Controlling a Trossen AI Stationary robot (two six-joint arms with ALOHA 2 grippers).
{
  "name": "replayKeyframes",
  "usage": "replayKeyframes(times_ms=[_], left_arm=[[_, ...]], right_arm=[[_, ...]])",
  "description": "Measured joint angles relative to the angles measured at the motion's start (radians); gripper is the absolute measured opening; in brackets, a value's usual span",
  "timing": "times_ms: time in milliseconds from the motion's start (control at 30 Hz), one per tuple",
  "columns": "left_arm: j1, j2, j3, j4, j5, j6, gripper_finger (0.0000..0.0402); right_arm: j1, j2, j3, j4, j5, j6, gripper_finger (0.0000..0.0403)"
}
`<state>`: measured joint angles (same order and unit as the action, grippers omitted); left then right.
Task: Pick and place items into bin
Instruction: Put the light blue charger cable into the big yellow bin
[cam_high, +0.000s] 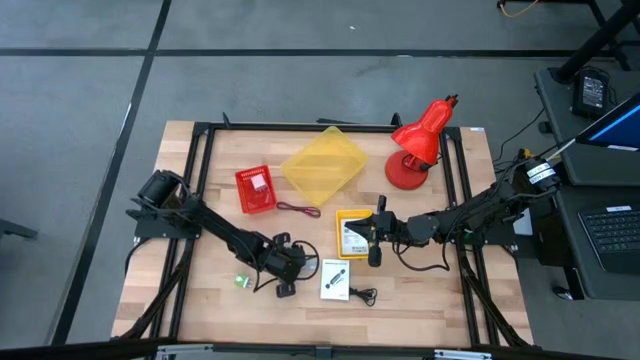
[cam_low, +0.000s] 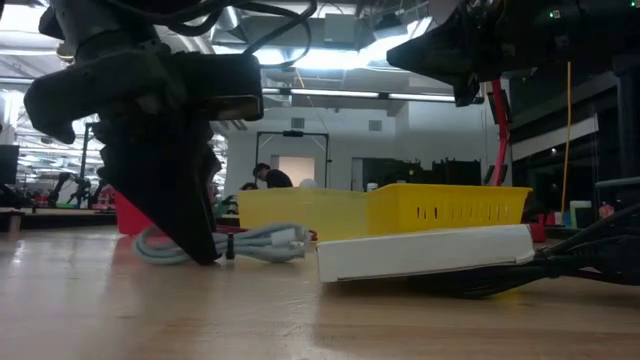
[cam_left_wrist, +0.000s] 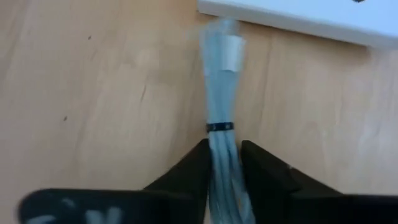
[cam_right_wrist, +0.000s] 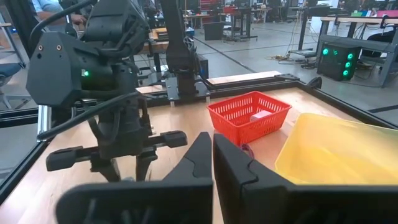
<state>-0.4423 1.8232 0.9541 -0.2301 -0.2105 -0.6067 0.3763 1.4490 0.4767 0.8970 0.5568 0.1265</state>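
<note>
While the left gripper is working low over the table beside a white packet, right gripper hanging pinched shut near the yellow bin, low view showing grey-blue cable bundle lying on wood, left wrist fingers narrowly squeezing it.

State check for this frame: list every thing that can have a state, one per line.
left gripper: down at the table, fingers around the blue-grey cable bundle
right gripper: shut, empty, above the table
yellow bin: holds a white labelled item
red basket: holds a white item
red lamp: upright
white packet: flat on table
</note>
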Motion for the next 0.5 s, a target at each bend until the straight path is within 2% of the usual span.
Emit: replayKeyframes(times_ms=[133, 300, 500], left_arm=[[0.000, -0.015, -0.002, -0.025, 0.004, 0.031, 0.0019], [-0.001, -0.064, -0.005, -0.076, 0.028, 0.129, 0.0021], [-0.001, -0.202, -0.005, -0.144, 0.016, 0.275, 0.0019]], right_arm=[[0.000, 0.000, 0.000, 0.000, 0.000, 0.000, 0.0000], [0.000, 0.000, 0.000, 0.000, 0.000, 0.000, 0.0000], [0.000, 0.000, 0.000, 0.000, 0.000, 0.000, 0.0000]])
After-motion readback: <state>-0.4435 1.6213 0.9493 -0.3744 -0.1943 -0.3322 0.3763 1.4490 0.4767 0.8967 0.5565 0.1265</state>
